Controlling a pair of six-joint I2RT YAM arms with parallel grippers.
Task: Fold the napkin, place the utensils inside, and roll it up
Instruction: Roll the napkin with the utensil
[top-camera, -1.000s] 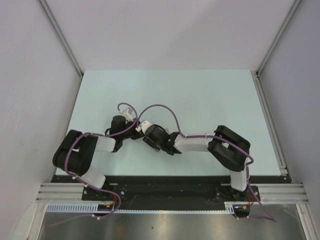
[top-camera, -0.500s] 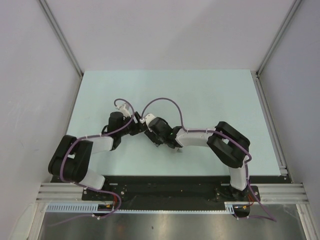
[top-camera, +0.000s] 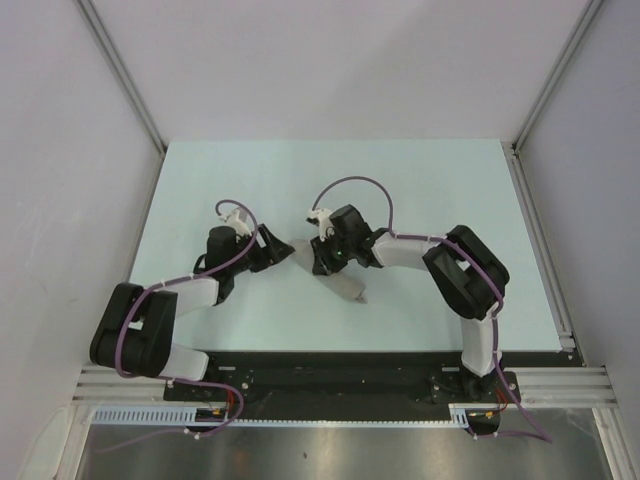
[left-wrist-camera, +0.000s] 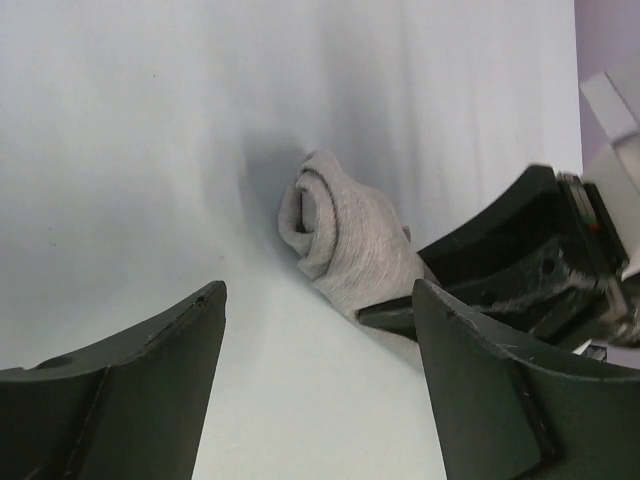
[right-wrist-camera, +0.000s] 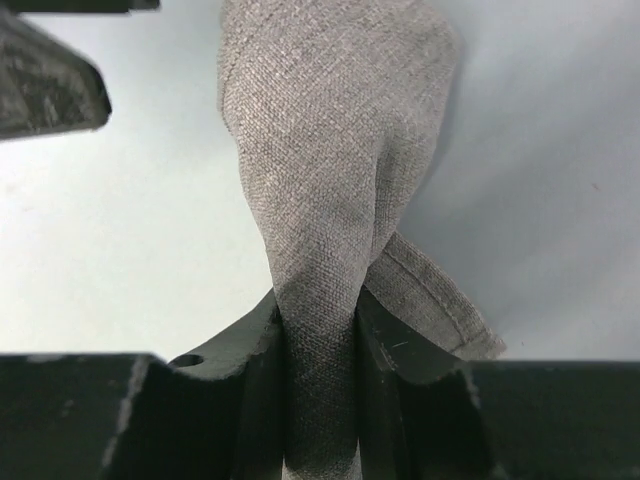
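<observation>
The napkin (top-camera: 349, 287) is a light-grey cloth rolled into a tight bundle, lying at an angle on the pale table. My right gripper (top-camera: 326, 264) is shut on the roll's middle; in the right wrist view the cloth (right-wrist-camera: 332, 150) runs up from between the closed fingers (right-wrist-camera: 320, 345), with a loose hemmed corner to the right. My left gripper (top-camera: 281, 251) is open and empty, just left of the roll's far end. In the left wrist view the roll's spiral end (left-wrist-camera: 322, 218) lies ahead of the open gripper (left-wrist-camera: 320, 295). No utensils show.
The right gripper's dark finger (left-wrist-camera: 500, 255) sits close by the left gripper's right finger. A left finger shows in the right wrist view (right-wrist-camera: 45, 85). The pale table (top-camera: 420, 190) has white walls on three sides and a metal rail along its right edge.
The right wrist has swung farther from the bases and turned, bringing the rolled napkin into view below it. The left gripper has shifted left and back, away from the right gripper.
</observation>
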